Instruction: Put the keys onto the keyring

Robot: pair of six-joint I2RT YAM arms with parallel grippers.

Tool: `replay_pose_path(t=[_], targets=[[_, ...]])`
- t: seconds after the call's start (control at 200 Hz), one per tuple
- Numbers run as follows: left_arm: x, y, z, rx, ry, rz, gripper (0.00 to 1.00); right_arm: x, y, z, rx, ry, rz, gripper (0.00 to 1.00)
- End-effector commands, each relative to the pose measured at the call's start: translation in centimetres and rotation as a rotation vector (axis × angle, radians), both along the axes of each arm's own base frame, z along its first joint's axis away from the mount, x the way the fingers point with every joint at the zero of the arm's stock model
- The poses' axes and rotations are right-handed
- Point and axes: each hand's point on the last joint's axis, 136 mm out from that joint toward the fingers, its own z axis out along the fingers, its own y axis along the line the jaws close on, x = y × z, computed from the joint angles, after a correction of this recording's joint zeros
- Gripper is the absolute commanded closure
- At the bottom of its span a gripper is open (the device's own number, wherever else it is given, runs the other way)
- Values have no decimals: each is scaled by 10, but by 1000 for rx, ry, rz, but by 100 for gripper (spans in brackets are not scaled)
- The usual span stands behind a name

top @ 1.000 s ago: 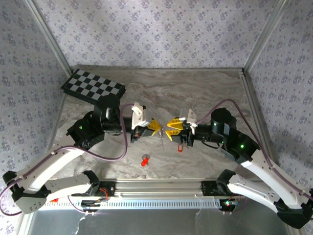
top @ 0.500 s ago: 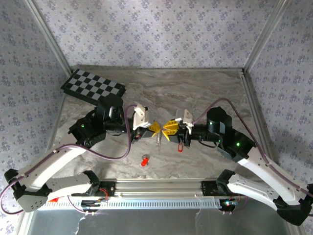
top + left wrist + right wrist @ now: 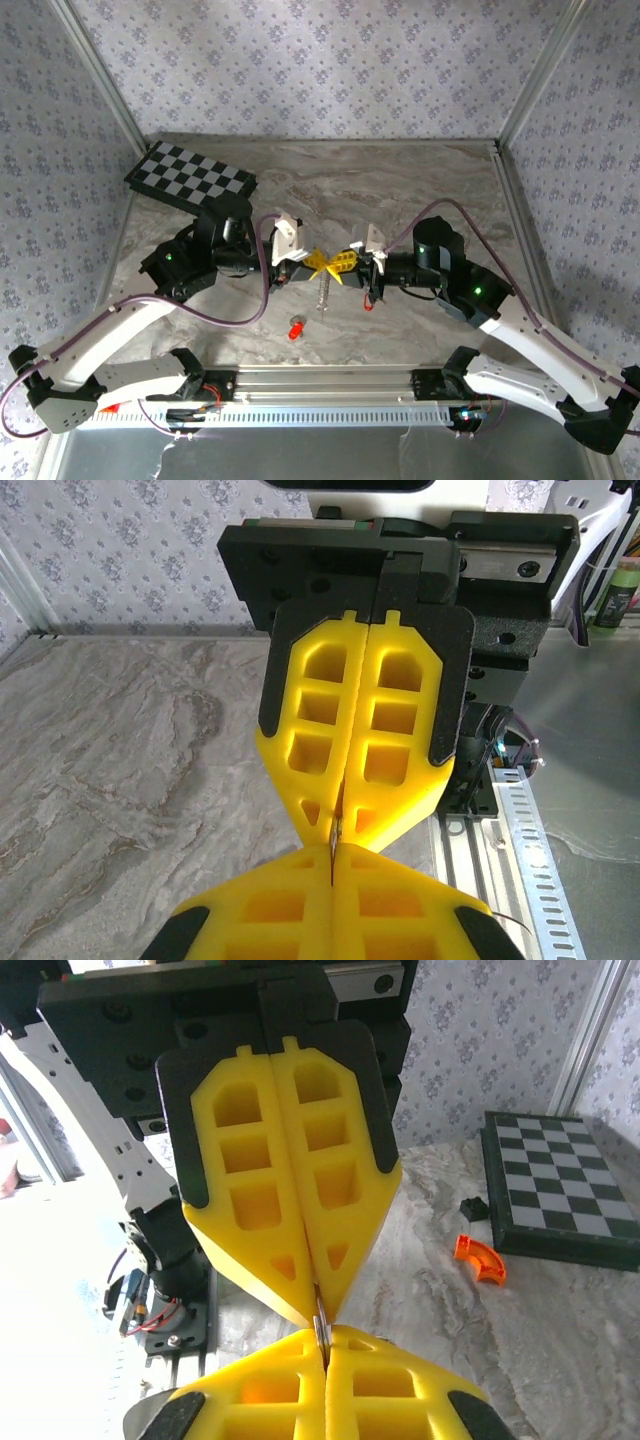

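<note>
My left gripper [image 3: 320,263] and right gripper [image 3: 342,262] meet tip to tip above the middle of the table, both shut. Between them they pinch the keyring [image 3: 323,290], a thin silvery loop that hangs down from the joined tips. In the left wrist view its metal edge [image 3: 335,830] shows as a sliver between my left gripper [image 3: 332,855] and the facing right gripper [image 3: 347,798]. The right wrist view has the keyring [image 3: 320,1322] just above my right gripper [image 3: 325,1348]. Two red-headed keys lie on the table, one [image 3: 296,327] near the front, one [image 3: 368,300] under the right gripper.
A checkerboard [image 3: 190,180] lies at the back left, also in the right wrist view [image 3: 555,1185]. An orange curved piece [image 3: 480,1260] and a small black block [image 3: 475,1207] lie beside it. A metal rail [image 3: 330,380] runs along the near edge.
The right gripper has moved left until it meets the left gripper's tips and has shut on the keyring. The left gripper stayed about where it was, still shut on the keyring.
</note>
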Motion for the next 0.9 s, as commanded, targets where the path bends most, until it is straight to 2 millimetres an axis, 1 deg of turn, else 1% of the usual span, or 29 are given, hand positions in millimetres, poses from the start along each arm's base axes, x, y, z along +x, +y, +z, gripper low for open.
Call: replay_pose_path(t=[0.0,0.025,0.11,0.19,0.275,0.36,0.425,0.495,0.57,0.69,0.895], targets=[[-5,-1,20,-40,-43,-24,100,-5,0,15,26,-34,16,100],[-5,-1,19,-39,-40,-24,100,-5,0,15,27,-36,15,100],[-4,-1,19,-49,-31,-15,88,-4,-2,19,46,-43,-2,100],[-4,2,22,-90,-21,6,83,-6,-4,24,81,-46,-3,100],[-2,9,35,-186,-9,37,81,-9,-7,34,153,-41,5,100],[-4,16,50,-304,5,52,80,-12,-9,45,229,-33,13,100],[-7,18,58,-369,23,42,78,-14,-11,55,294,-34,20,100],[-12,16,60,-384,51,13,76,-15,-13,64,353,-36,28,100],[-17,16,63,-394,70,-14,74,-15,-13,68,383,-30,37,100],[-20,17,70,-421,72,-34,73,-14,-13,71,403,-29,43,100],[-20,11,72,-438,82,-47,72,-15,-13,74,424,-30,55,100]])
